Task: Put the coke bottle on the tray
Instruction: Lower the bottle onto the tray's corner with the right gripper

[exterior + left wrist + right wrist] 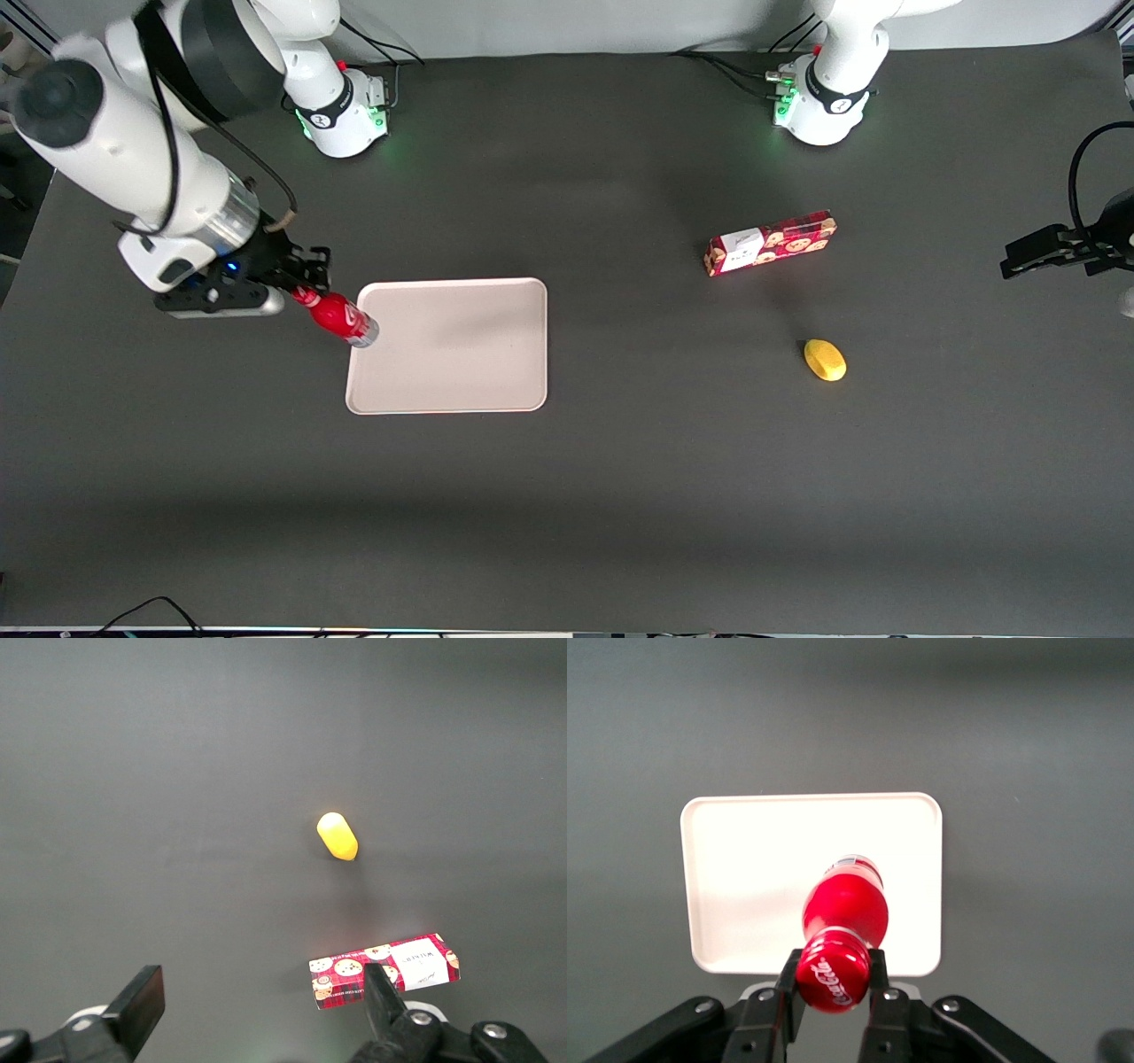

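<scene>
Over the dark table, your gripper pinches the coke bottle by its cap, base hanging above the tray edge.

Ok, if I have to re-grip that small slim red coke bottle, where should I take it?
By the red cap and neck, from above, as the gripper does now. That is the narrowest part of the coke bottle, and it hangs base-down over the pale pinkish-beige tray's rim, so the base should land first.

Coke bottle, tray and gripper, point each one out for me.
coke bottle (340, 318), front view, red body.
tray (461, 354), front view, bare floor.
gripper (833, 983), right wrist view, between its fingertips, shut on the bottle's cap end.
</scene>
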{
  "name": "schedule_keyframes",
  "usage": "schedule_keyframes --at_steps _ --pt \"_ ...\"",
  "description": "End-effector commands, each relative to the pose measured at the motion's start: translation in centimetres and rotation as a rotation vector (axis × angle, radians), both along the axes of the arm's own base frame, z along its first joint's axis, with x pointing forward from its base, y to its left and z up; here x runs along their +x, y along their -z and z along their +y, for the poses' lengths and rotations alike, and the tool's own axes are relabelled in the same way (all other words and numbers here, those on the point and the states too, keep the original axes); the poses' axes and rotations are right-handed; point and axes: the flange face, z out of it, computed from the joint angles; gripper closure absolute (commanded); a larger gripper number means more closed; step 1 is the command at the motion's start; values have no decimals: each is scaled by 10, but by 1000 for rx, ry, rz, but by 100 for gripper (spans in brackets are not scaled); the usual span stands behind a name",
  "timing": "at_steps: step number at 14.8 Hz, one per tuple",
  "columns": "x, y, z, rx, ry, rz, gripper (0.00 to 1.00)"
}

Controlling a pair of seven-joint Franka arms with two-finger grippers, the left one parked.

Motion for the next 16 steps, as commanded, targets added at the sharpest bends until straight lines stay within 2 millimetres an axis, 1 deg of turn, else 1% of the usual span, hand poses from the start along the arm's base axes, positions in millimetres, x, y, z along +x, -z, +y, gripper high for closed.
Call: schedule_keyframes --at_steps 1,2,3,5,6,10,12,15,16 --pt "20 95 -15 11 12 -39 100" --pt "20 116 -16 -9 -5 -47 100" --pt "21 130 -17 -29 -22 -49 100" --pt "23 148 -20 -44 -34 -29 100" --pt "20 155 -21 -60 -44 -18 100" --pt "13 173 -29 -71 -43 -3 100" --pt "13 181 -33 -81 -45 7 100" --pt "14 186 -33 -81 -36 17 100" --pt "15 187 -33 -80 -32 18 61"
